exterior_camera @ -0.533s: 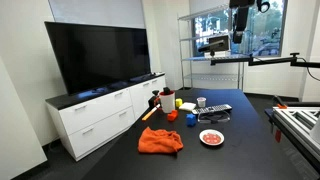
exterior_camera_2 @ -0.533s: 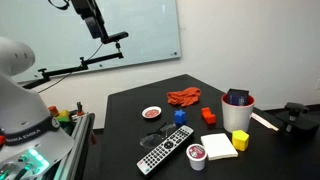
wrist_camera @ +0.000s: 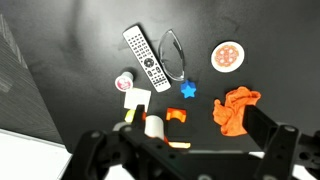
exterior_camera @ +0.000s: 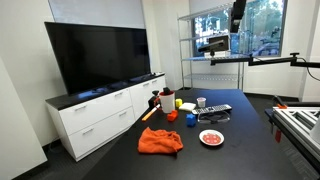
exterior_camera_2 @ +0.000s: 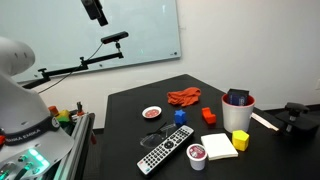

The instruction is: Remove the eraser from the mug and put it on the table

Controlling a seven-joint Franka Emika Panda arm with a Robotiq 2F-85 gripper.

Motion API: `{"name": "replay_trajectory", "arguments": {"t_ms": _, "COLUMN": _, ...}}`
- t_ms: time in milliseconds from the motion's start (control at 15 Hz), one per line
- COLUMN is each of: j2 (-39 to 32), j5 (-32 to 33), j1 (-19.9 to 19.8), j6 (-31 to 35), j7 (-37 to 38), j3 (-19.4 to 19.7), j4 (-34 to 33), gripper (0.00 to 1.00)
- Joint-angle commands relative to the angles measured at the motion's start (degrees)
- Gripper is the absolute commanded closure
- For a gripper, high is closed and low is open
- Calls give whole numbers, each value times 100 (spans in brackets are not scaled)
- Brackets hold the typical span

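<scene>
So the arm's gone up since half a second back: in both exterior views the claw (exterior_camera: 238,18) sits closer to the top edge than it did, and nothing on the table has budged. It hangs way up over the black table (exterior_camera: 250,155), holding nothing. In the wrist view its two fingers (wrist_camera: 278,140) are spread wide, one toward each bottom corner.

Biggest thing around is the TV (exterior_camera: 95,55) on the white cabinet (exterior_camera: 100,118) beside the table. On the table itself the orange cloth (exterior_camera_2: 184,97) is the largest bit of clutter. After that come the remote (exterior_camera_2: 160,155), a white pad (exterior_camera_2: 218,146) and the little red-and-white plate (exterior_camera_2: 152,113). The pale mug (exterior_camera_2: 238,115) stands upright near the pad, just behind a small bright yellow block (exterior_camera_2: 240,143), with an orange block (exterior_camera_2: 208,117) close by on the cloth side.

The eraser (exterior_camera_2: 238,97) is still in the mug, showing as a dark patch at the rim. Both are well apart from the claw, far below it. In the wrist view the mug (wrist_camera: 153,125) lands low in the middle, between the two fingers, and the eraser can't really be made out there.
</scene>
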State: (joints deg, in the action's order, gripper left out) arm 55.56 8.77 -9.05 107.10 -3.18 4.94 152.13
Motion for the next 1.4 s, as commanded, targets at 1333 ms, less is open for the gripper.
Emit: {"name": "replay_trajectory", "arguments": {"t_ms": 1333, "j2": -4462, "j5": 237, "j1": -894, "j6": 3888, "j7": 2771, "j3": -198, "j4": -1208, "gripper": 0}}
